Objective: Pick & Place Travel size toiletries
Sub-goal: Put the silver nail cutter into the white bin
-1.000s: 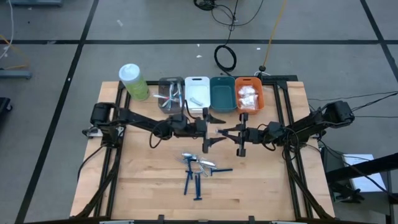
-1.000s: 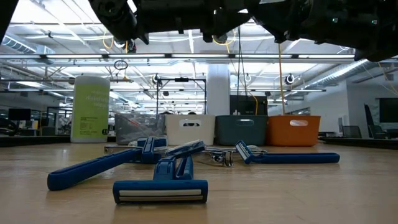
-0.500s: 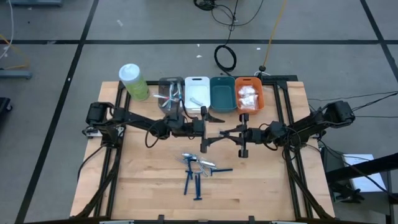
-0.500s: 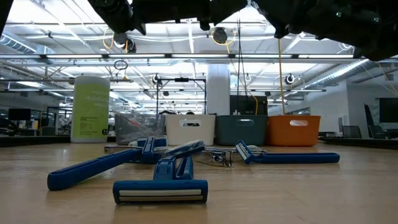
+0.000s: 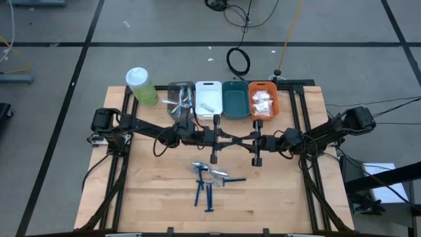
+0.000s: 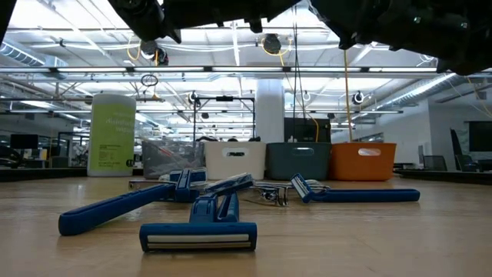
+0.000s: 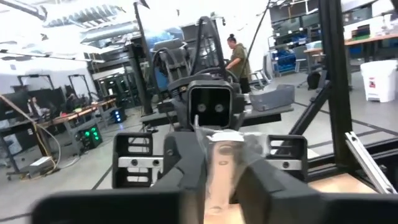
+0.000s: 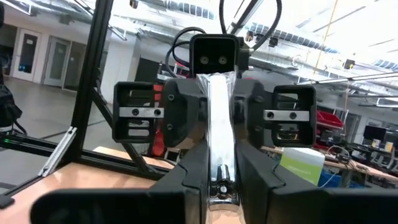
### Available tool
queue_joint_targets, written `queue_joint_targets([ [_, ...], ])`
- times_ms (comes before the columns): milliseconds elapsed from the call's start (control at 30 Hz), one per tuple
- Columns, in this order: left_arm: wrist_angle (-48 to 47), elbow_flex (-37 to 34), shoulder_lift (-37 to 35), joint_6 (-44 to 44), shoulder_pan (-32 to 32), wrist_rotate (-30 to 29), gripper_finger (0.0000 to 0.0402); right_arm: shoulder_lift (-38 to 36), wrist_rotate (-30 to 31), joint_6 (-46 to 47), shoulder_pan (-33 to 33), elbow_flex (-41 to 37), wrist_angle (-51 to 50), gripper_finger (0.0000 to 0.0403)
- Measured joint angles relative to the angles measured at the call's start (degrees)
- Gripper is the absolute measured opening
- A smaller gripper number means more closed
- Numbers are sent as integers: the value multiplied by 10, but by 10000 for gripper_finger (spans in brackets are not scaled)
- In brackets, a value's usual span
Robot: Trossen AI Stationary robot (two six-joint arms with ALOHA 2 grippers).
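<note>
Mid-air handover above the razor pile (image 5: 210, 182): left gripper (image 5: 216, 139) and right gripper (image 5: 252, 140) both clamped on 1 silvery stick (image 8: 219, 163), just in front of the dark green bin. Risk: stick drops or twists if either lets go off-time.

In the low view both arms are cut off by the top edge, so only part of the right gripper shows there. From above, the silvery stick (image 5: 233, 140) between the two grippers is too small to tell what it is. Its near end runs out of the left wrist view at the bottom edge. The contents of the grey bin (image 5: 179, 100) and the orange bin (image 5: 262, 101) are too small to name.
</note>
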Motion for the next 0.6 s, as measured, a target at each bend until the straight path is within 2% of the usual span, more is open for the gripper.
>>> queue_joint_targets([
  [33,1,0,0,2,0,2,31,0,1,3,0,0,-2,44],
  [133,3,-1,0,-3,1,1,29,-1,14,15,0,0,-10,61],
  [300,-8,-1,-28,5,1,-29,36,0,94,57,-1,-1,-63,167],
  [400,-66,0,-60,7,1,-54,31,-3,138,55,0,0,-83,230],
  [500,-154,0,-96,7,1,-129,31,-9,200,43,-1,-1,-122,277],
  [600,-249,0,-128,-5,11,-253,31,-28,247,38,-1,-1,-155,303],
])
